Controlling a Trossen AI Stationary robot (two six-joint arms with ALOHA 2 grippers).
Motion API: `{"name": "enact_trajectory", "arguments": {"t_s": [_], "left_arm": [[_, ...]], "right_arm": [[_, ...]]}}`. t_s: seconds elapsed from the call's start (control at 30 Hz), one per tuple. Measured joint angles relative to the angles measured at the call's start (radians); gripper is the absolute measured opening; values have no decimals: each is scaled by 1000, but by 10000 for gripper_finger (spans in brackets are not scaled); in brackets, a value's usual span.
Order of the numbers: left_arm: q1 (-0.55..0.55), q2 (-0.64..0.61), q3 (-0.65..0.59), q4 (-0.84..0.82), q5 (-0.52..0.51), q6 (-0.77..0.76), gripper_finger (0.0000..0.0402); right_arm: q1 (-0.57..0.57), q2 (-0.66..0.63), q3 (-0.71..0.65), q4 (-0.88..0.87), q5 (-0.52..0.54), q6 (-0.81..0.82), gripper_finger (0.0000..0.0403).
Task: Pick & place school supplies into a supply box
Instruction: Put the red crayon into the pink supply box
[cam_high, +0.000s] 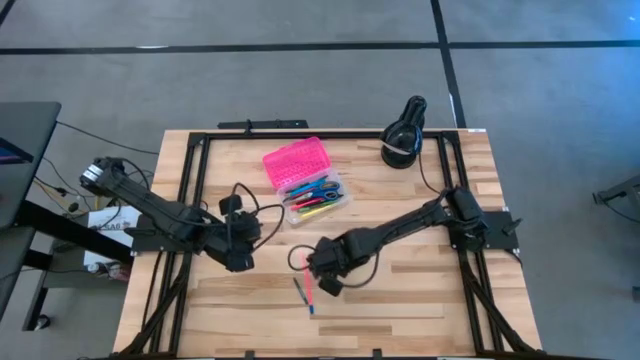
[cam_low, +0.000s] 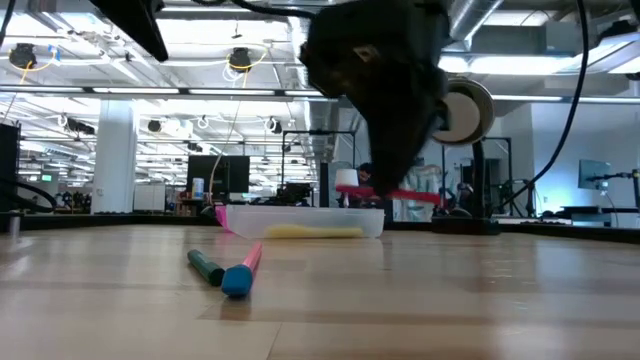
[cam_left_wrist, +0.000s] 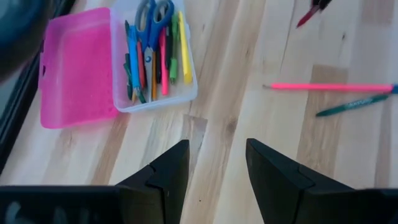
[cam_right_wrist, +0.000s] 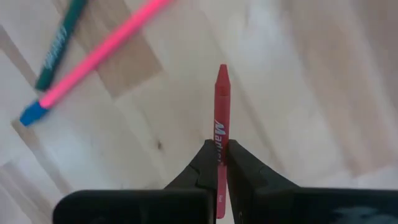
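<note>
Currently the right tool (cam_right_wrist: 217, 163) is clamped on a red crayon (cam_right_wrist: 221, 118), lifted off the bench (cam_high: 420, 300). Next: carry it to the supply box (cam_high: 318, 197), beyond the tool, and release.

The right hand (cam_right_wrist: 219, 163) is closed on a red crayon (cam_right_wrist: 221, 102) at the lower middle of the frame, tip pointing up. At the upper left, a pink pencil (cam_right_wrist: 99, 51) and a green pen (cam_right_wrist: 60, 45) lie on the wooden counter (cam_right_wrist: 311, 93).
</note>
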Motion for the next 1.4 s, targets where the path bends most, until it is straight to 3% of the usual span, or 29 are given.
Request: {"name": "enact_trajectory", "arguments": {"t_s": [0.37,0.6,0.8,1.0,1.4], "left_arm": [[-17,-239,0,2,-88,-119,154],[-56,-316,0,3,-178,-219,154],[-83,-299,0,4,-227,-295,154],[-103,-241,0,4,-262,-343,154],[-95,-141,0,9,-317,-358,154]], "right_arm": [[-191,-2,120,-7,17,-415,3],[-319,-2,133,37,17,-743,3],[-419,-2,133,37,16,-917,3],[-492,-3,133,36,3,-977,5],[-507,-4,133,72,-18,-1055,37]]}}
